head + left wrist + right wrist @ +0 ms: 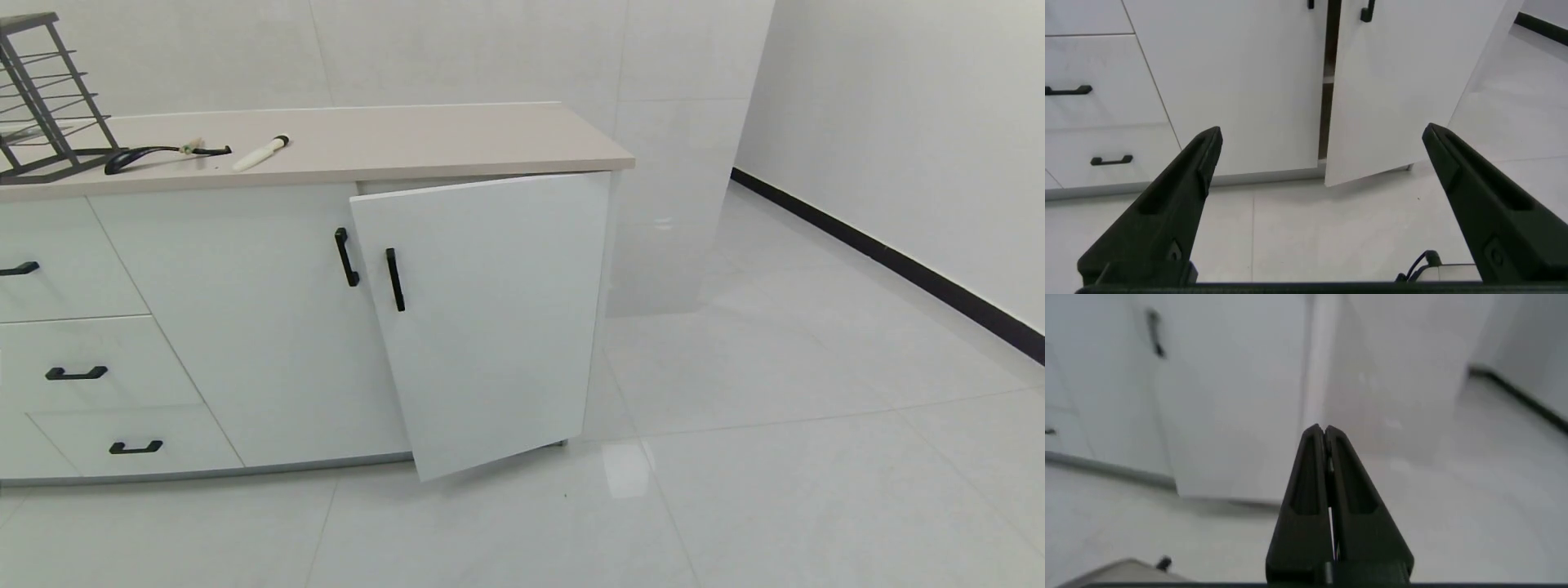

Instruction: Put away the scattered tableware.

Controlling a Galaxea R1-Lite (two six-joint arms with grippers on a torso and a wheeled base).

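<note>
I see the tableware on the counter [424,135]: a black ladle [163,153] just beside the wire rack [41,98] at the left end, and a white utensil [261,153] near its handle tip, apart from it. Below, the right cabinet door [490,310] stands ajar. Left gripper [1323,135] is spread wide, facing that door. Right gripper [1324,434] has its fingers pressed together, above the floor [1470,506]
</note>
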